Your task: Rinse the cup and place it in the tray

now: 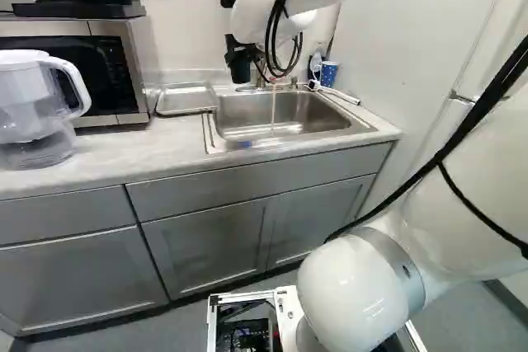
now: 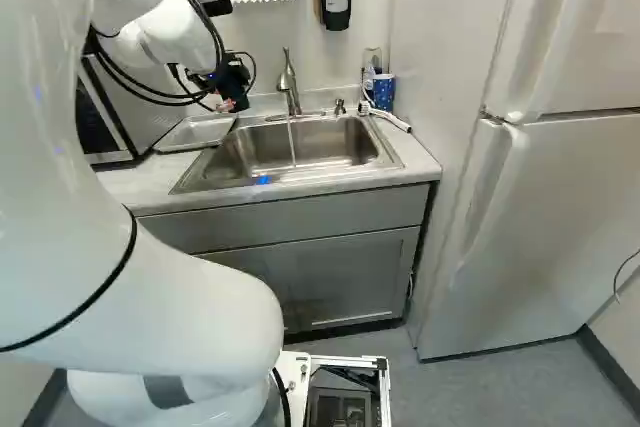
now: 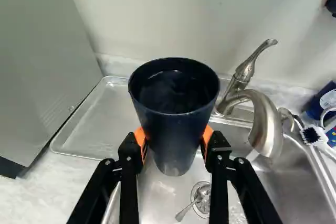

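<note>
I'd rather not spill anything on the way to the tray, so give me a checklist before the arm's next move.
1. Gripper shut on cup: ok, orange pads on both sides.
2. Cup upright: ok.
3. Cup drained: cannot tell; its inside looks glossy.
4. Cup fully rinsed: cannot tell.
5. Water turned off: not ok, it runs from the faucet.
6. Tray beside the sink: ok.

Glossy white robot arm (image 2: 190,312) with rounded segments — a grey band (image 1: 402,265) circles one joint, and black cables (image 1: 487,105) loop along it. Its gripper (image 2: 231,85) is black, the two angular fingers (image 3: 128,156) dotted with silver screws (image 3: 107,162) and bearing orange pads (image 3: 140,139).
</note>
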`<state>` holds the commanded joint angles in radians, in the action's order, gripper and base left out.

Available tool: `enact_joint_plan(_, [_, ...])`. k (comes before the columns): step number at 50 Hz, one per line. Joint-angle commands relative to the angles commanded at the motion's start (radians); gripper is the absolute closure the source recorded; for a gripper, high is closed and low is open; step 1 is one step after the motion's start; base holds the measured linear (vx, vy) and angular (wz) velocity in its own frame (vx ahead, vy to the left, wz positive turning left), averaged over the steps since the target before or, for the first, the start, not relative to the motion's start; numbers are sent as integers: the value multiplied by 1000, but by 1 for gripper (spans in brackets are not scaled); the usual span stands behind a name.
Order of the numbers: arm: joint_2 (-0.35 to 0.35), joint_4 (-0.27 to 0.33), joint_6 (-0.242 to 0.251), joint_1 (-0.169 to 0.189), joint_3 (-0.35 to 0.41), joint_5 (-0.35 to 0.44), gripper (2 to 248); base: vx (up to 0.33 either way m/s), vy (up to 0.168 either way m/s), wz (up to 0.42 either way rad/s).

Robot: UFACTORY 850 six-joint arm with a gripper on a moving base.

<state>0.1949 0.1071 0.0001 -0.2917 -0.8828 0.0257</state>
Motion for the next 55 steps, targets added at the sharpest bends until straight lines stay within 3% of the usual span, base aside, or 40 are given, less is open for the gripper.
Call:
enact_joint_plan(22, [-3,0,-11,-5,-2,0,129,0,0,0])
enact_joint_plan(55, [-3,0,-336,-5,-2,0,129,0,0,0])
